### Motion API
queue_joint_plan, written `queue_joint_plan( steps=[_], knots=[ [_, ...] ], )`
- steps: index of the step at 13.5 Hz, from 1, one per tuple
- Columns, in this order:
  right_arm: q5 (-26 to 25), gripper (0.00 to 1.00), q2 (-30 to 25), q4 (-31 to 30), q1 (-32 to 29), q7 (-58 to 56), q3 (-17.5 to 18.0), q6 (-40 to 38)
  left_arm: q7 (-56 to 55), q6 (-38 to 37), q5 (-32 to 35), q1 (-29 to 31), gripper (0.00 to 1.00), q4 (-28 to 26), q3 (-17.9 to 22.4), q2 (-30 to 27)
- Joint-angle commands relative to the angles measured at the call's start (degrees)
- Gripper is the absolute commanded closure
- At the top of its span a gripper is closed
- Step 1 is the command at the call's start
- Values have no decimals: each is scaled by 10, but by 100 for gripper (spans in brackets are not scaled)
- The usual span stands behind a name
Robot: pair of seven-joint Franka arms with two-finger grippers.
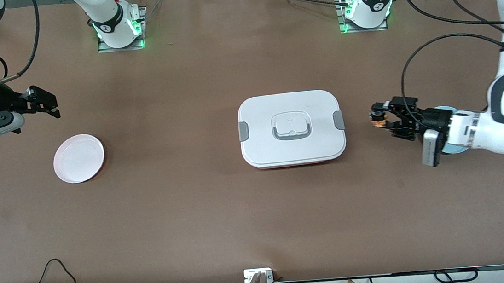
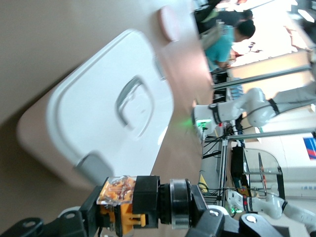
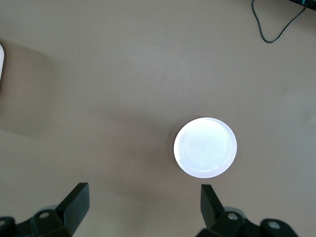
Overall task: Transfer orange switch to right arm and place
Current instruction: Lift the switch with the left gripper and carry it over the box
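Observation:
My left gripper (image 1: 382, 120) is shut on the orange switch (image 1: 377, 123), a small black part with an orange body. It holds the switch in the air over bare table, between the white box and a light blue plate. In the left wrist view the switch (image 2: 118, 197) sits clamped between the fingers of the left gripper (image 2: 143, 210). My right gripper (image 1: 47, 104) is open and empty, up over the table at the right arm's end, near the pink plate (image 1: 79, 158). The right wrist view shows the right gripper (image 3: 143, 196) with its fingers spread wide and the pink plate (image 3: 205, 147) below.
A white lidded box (image 1: 291, 127) with grey clips sits mid-table; it also shows in the left wrist view (image 2: 98, 118). A light blue plate (image 1: 444, 109) lies partly hidden under the left arm's wrist. Cables run along the table edge nearest the front camera.

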Motion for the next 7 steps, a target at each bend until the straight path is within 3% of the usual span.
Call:
queue_joint_plan(
  steps=[1,4,7],
  knots=[
    [18,0,5,1,-1,-6,5,11,155,49,-65,0,86,-38,-38,7],
    [84,0,6,5,-8,-8,-5,13,346,97,-125,-39,87,-39,-44,13],
    [64,0,4,8,-2,-6,-1,10,502,160,-140,-41,91,-40,-76,5]
  ],
)
